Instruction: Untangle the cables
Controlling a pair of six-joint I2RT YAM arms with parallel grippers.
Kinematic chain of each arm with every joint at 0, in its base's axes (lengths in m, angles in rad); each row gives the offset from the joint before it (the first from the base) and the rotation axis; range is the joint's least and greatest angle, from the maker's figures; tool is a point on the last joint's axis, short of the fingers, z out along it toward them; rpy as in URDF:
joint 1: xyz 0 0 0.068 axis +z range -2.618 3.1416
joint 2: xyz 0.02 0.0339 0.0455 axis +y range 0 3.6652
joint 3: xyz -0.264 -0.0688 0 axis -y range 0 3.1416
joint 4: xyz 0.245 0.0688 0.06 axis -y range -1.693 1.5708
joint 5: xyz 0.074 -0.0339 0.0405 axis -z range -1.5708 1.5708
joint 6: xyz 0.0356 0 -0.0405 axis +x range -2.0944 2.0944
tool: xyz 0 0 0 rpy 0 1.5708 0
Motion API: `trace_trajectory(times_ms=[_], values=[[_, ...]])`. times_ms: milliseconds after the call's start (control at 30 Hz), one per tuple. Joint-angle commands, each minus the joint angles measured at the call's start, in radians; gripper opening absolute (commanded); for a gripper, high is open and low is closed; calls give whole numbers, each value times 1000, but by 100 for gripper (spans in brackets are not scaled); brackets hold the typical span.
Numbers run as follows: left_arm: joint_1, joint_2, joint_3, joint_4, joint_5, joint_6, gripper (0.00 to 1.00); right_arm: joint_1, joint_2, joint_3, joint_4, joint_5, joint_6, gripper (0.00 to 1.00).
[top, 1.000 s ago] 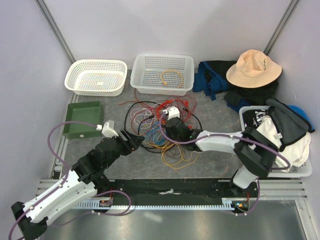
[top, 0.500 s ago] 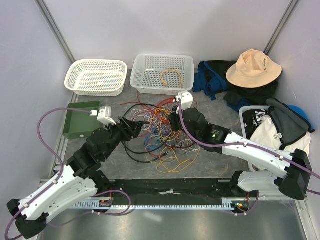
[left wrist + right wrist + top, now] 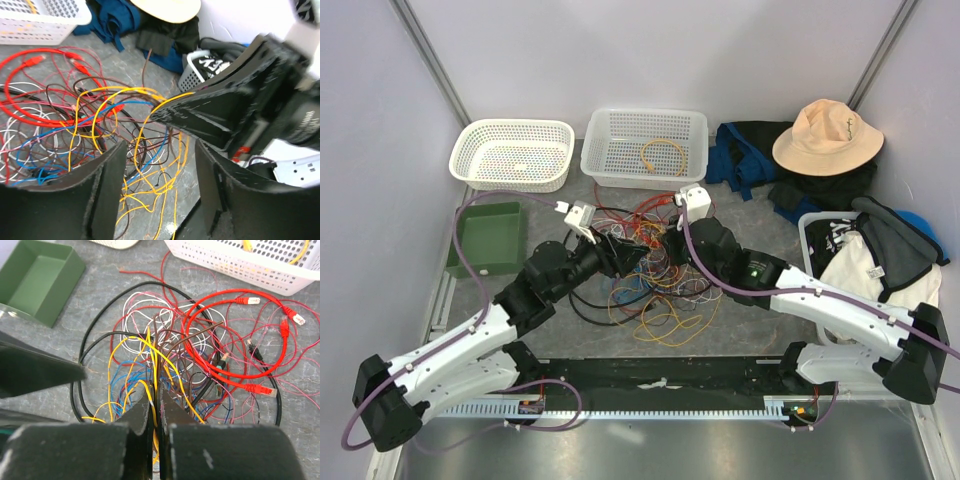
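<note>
I see the mottled grey stone-patterned tabletop [image 3: 750,220] filling the cell. The two white-shelled arms reach in from the near edge, left arm [image 3: 460,350] and right arm [image 3: 840,310], and meet over the middle.

On the right sits a white slatted laundry basket [image 3: 810,225] heaped with soft white and dark cloth. Behind it is a rumpled pile of dark blue and black clothing [image 3: 745,155], with a floppy tan fabric bucket hat [image 3: 826,137] on top.

Along the back wall stand two white perforated plastic baskets. The left one [image 3: 510,183] has rounded corners. The squarer right one [image 3: 640,178] holds a coiled orange-yellow cable [image 3: 662,155]. A shallow green rectangular plastic bin [image 3: 492,238] lies at the left edge.

The cables [image 3: 655,290] lie in a loose knot at the table's centre, between the two wrists. They are thin glossy loops in red, yellow, blue, white and maroon. A thicker black cable [image 3: 102,320] rings the knot, and a red patch cable with moulded plugs [image 3: 248,301] sits toward the baskets.

The left gripper [image 3: 160,145] hangs over the knot with its matte black fingers spread apart and nothing between them. The right gripper [image 3: 155,400] has its fingers pressed together on a thin yellow wire [image 3: 152,355], which rises from the pile into the slit.
</note>
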Motion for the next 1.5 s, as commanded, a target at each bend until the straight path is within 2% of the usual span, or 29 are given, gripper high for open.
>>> trace_trajectory(times_ms=[0,433,467,533,567,600,667,700,733,800,833,933,1033,1133,1300,1467], values=[[1,58,3,100,59,52,58,3,-58,-2,21,-5,11,0],[1,207,13,189,86,14,54,1,-66,-10,29,-43,31,0],[1,224,17,196,89,12,39,1,-67,-11,29,-43,31,0],[1,230,28,203,108,9,24,1,-74,-14,27,-36,29,0],[1,232,29,201,109,10,9,0,-80,-17,23,-30,29,0],[1,217,35,199,109,12,2,1,-87,-19,20,-19,25,0],[1,188,43,169,97,30,2,1,-112,-28,4,3,20,2],[1,150,66,141,84,40,2,1,-120,-28,-2,22,18,9],[1,132,86,105,50,47,2,1,-129,-28,-11,32,8,31],[1,103,164,-26,18,79,2,1,-150,-23,-48,52,-2,52],[1,85,195,-66,13,95,2,1,-156,-17,-63,68,-12,66],[2,79,321,-225,-38,139,2,1,-170,-3,-123,104,-37,80],[2,97,431,-310,-47,178,2,1,-182,7,-168,133,-45,82],[2,118,511,-340,-53,205,2,1,-221,1,-143,92,-45,81],[4,169,620,-362,-90,251,2,1,-354,-100,76,-94,-55,76],[5,221,729,-419,-140,320,2,1,-429,-138,92,-31,-75,74]])
